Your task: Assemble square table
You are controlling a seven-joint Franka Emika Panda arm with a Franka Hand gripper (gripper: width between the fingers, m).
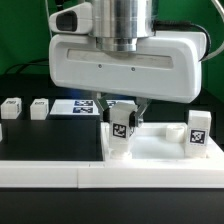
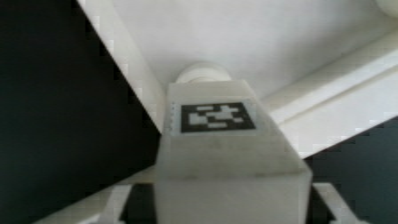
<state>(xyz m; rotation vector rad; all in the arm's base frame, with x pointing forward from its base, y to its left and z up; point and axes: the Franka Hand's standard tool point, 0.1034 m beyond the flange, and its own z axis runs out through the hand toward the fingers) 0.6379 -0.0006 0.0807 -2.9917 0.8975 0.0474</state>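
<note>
My gripper is shut on a white leg with a black-and-white tag and holds it upright at the near corner of the white square slab on the exterior view's left. In the wrist view the leg fills the middle between my fingers. Its rounded far tip is at a corner of the slab, beside the raised rim. Whether the tip is seated in a socket is hidden. A second leg stands on the slab's corner on the exterior view's right.
Two loose tagged legs lie on the black table at the exterior view's left. The marker board lies beside them near the gripper. A long white rail runs along the front edge.
</note>
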